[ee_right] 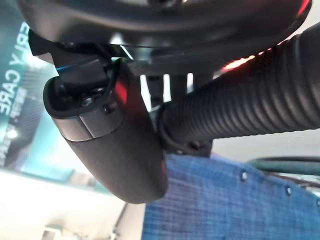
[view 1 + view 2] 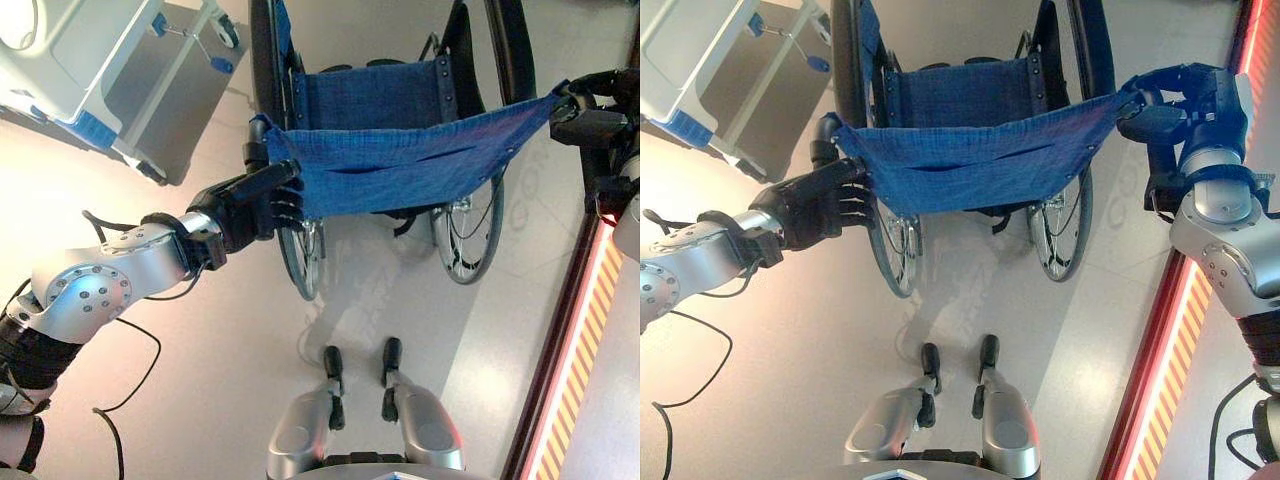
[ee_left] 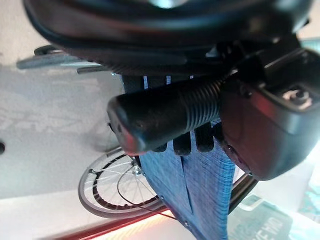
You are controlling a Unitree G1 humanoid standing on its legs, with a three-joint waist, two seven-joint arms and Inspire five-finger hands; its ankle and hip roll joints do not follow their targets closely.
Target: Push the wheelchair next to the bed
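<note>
The wheelchair (image 2: 400, 160), with a blue cloth backrest and seat, stands straight ahead of me, seen from above and behind. My left hand (image 2: 255, 205) is curled round its left push handle (image 3: 165, 117), a black ribbed grip, with the thumb (image 3: 270, 130) lying over it. At the other side my right hand (image 2: 1180, 105) is wrapped round the right push handle (image 1: 250, 100). The bed (image 2: 80, 60), white with blue trim and castors, stands at the far left, apart from the wheelchair.
A red and yellow striped band (image 2: 575, 370) runs along the floor on the right, close to the wheelchair's right wheel (image 2: 470, 235). Pale floor lies between the bed's castor (image 2: 225, 30) and the left wheel (image 2: 300, 255).
</note>
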